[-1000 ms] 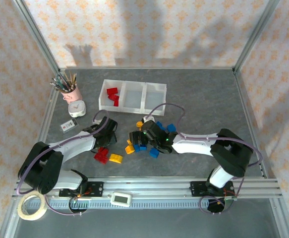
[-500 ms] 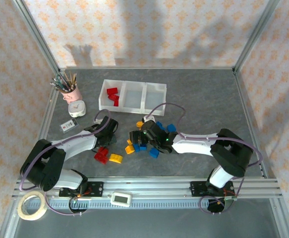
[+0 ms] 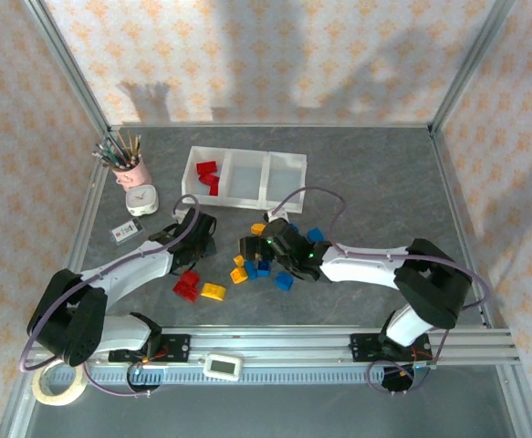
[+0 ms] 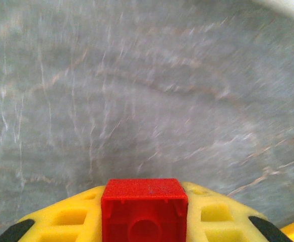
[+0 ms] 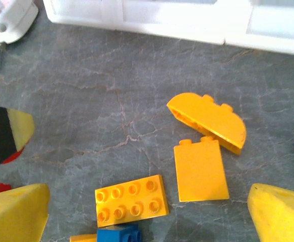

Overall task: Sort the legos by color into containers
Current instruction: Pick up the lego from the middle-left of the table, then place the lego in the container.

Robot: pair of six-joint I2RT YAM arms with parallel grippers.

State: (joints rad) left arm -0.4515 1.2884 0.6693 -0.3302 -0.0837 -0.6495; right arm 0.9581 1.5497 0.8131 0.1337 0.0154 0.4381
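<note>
— Since a second ago the left pincer (image 4: 144,224) has been closed, and its wrist has been carried a little way toward the tray (image 3: 247,203). What is gripped?

— A red brick (image 4: 144,194) is clamped between the yellow fingers (image 4: 61,222), its hollow side turned to the wrist camera. Beyond it bare grey table (image 3: 366,182) is seen, with a white corner of the tray at the upper right.

— And the right pincer (image 5: 148,214)?

— It is held wide open above the loose pile, with nothing gripped. Under it lie a flat orange brick (image 5: 131,200) and a smooth orange tile (image 5: 200,171) just beside it. A curved orange piece (image 5: 207,121) lies against the tile's far edge, perhaps touching. A blue brick (image 5: 117,235) is seen at the near edge.

— Which step is judged to be in hand?

— The carrying of a red piece. Red bricks (image 3: 208,176) are already seen in the left compartment of the tray, so that is taken as the goal. Red, yellow-orange and blue pieces are still scattered on the table between the arms, so much sorting is judged to be left.

— What is called for next?

— The red brick should be lifted above the low wall, brought over the left compartment and released only there. For the right pincer, one orange piece should be chosen. The neighbours lie close, so the fingers would have to be lowered squarely, lest another piece be nudged.
</note>
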